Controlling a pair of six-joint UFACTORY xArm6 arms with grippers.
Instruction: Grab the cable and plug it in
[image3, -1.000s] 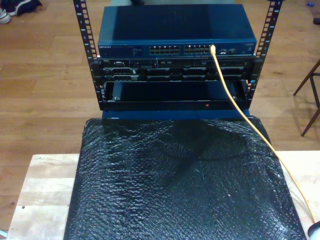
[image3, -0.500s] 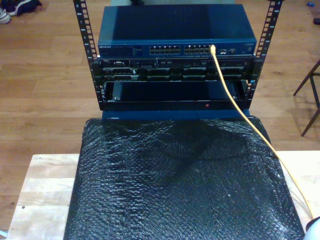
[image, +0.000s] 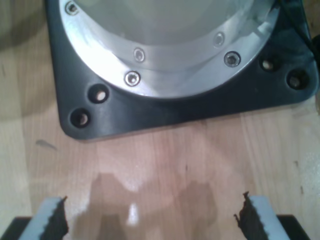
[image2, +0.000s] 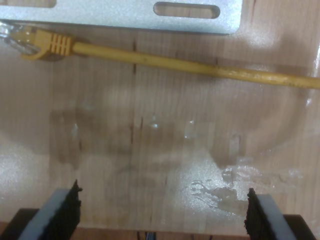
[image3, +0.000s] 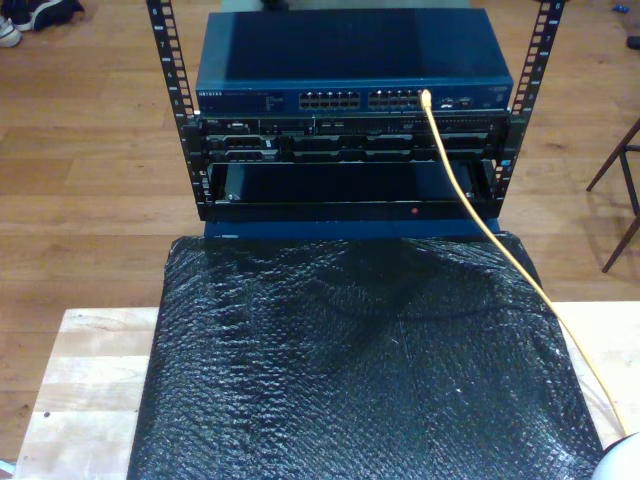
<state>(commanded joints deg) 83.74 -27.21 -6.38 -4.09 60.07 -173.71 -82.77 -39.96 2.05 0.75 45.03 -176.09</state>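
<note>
The yellow-orange cable (image2: 200, 66) lies across bare wood, and its clear plug (image2: 17, 41) with a yellow boot rests against a silver slotted bracket (image2: 125, 15). My second gripper (image2: 162, 212) hovers open a short way from the cable, with nothing between its fingers. In the exterior view the cable (image3: 470, 205) has one end seated in a port of the blue switch (image3: 350, 60) and runs down to that view's lower right. My first gripper (image: 150, 222) is open over bare wood, near a black base plate (image: 75, 95) that carries a round silver flange (image: 170, 45).
The switch sits in a black rack (image3: 350, 165) with other units under it. A black bubble-wrap sheet (image3: 360, 360) covers the middle of the wooden table (image3: 80, 380). A pale rounded shape (image3: 625, 460) sits at the exterior view's lower right corner. A chair leg (image3: 615, 170) stands at that view's right.
The pale rounded shape at the exterior view's lower right corner has come further into the picture. The cable and rack have stayed put.
</note>
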